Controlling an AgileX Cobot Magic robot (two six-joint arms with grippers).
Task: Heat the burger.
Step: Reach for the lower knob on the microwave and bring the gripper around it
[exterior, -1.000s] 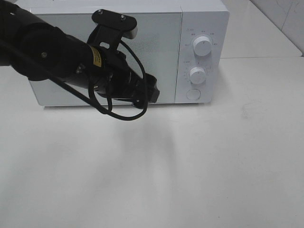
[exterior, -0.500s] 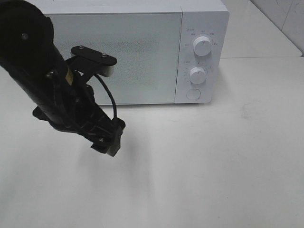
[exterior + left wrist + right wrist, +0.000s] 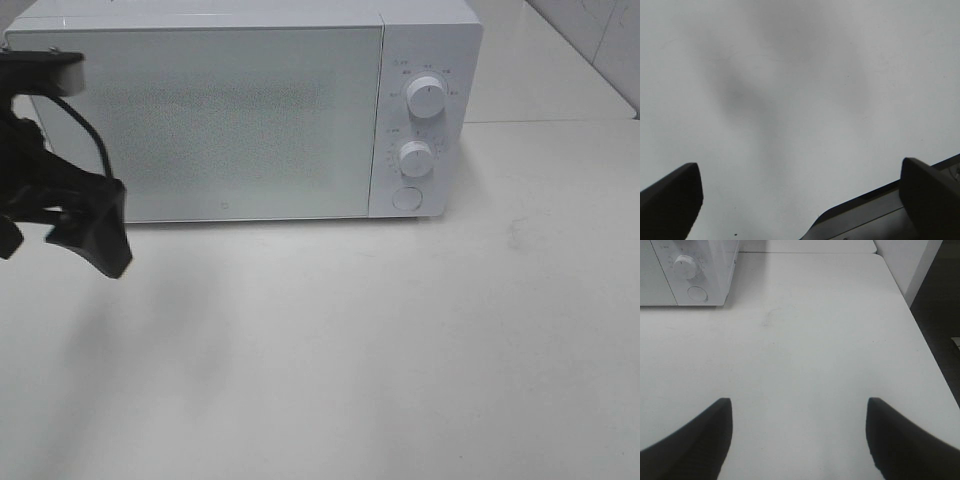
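The burger is out of view in every frame. A white microwave [image 3: 220,120] stands at the back of the table with its door shut. My left gripper [image 3: 55,235] hangs at the far left, just in front of the microwave's left corner. In the left wrist view the left gripper [image 3: 800,165] is open, its dark fingertips [image 3: 675,200] wide apart over bare table. My right gripper [image 3: 799,402] does not show in the exterior high view. In its own view it is open over bare table, holding nothing.
The microwave's panel carries two knobs [image 3: 427,98] and a round button [image 3: 406,198]. The right wrist view catches that corner of the microwave [image 3: 690,270] and the table's right edge [image 3: 920,340], with dark floor beyond. The white table [image 3: 400,350] spreads in front.
My left arm has swung from in front of the microwave door down and leftward to the far left edge. The door stays shut. The right side shows no change.
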